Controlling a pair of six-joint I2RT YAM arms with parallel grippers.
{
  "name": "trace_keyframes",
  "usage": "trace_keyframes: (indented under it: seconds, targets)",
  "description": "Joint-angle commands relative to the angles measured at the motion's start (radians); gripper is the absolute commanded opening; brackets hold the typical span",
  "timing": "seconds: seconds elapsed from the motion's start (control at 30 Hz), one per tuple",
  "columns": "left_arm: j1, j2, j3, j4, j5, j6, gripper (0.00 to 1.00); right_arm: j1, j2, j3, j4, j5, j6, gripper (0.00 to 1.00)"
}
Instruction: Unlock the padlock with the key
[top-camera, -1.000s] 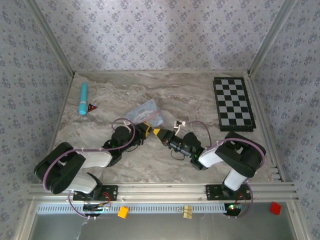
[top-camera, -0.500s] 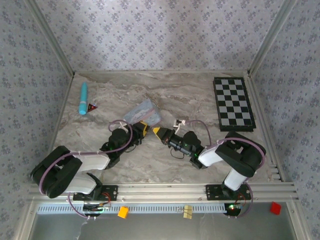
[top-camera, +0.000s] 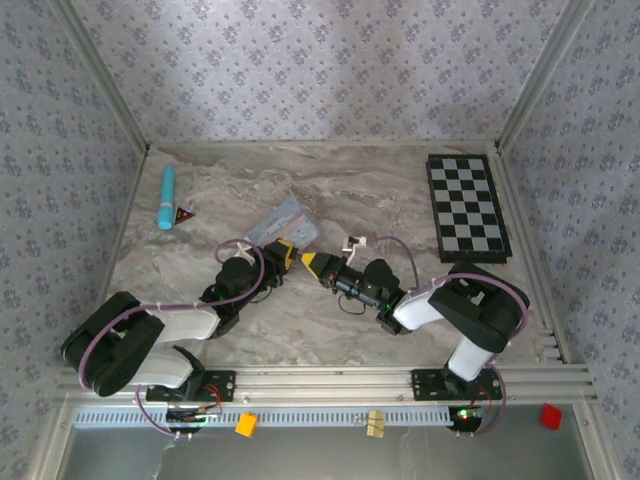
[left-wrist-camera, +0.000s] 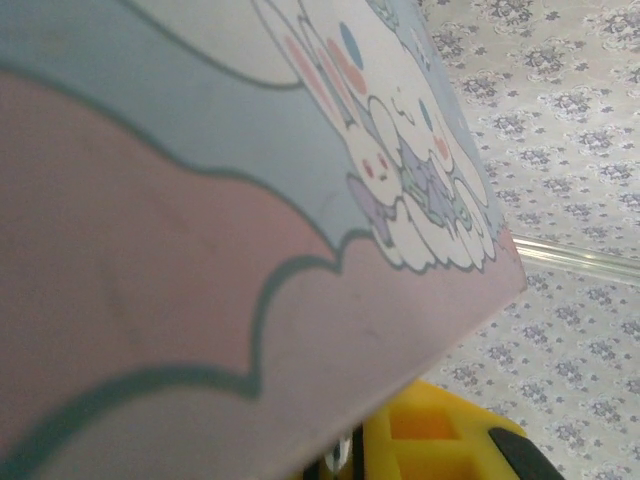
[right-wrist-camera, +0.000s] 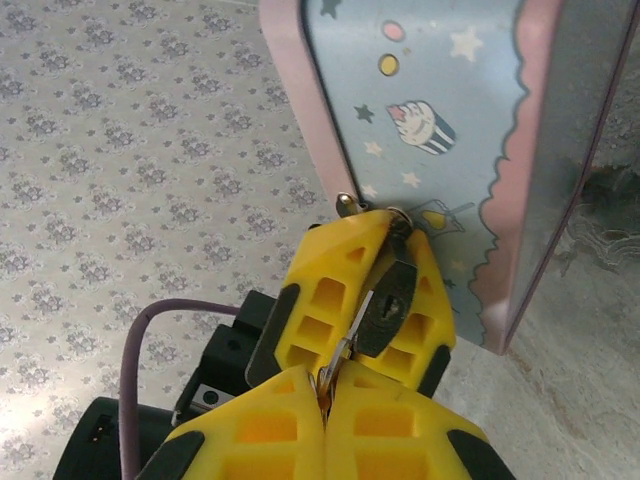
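Mid-worktop (top-camera: 380, 190), both claws meet tip to tip at the near edge of the light-blue cartoon tin (top-camera: 287, 222).
Right claw (right-wrist-camera: 383, 238): clamped tight on the key (right-wrist-camera: 386, 300), silvery metal pinched between yellow fingers, tips right at the padlock. Left claw (top-camera: 284, 254): pressed up to the tin's near edge; one yellow finger (left-wrist-camera: 440, 440) pokes out under the tin's corner; slightly open, gripping the dark padlock. Padlock: in the left claw, where claws and tin crowd together.

arms (top-camera: 190, 322): black links, white shells | cables (right-wrist-camera: 135, 345): purple | jaws: yellow, ribbed, black-trimmed
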Motion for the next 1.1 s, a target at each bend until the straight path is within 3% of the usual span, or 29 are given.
trace_keyframes:
  seconds: [0.0, 1.07]
  targets:
    - [0.009, -0.020, 0.022, 0.116, -0.007, -0.021, 0.00, 0.002, 0.014, 0.022, 0.029, -0.011, 0.011, 0.00]
    - [0.010, -0.003, 0.019, 0.151, 0.012, -0.027, 0.00, -0.009, 0.079, 0.050, 0.029, -0.025, 0.032, 0.00]
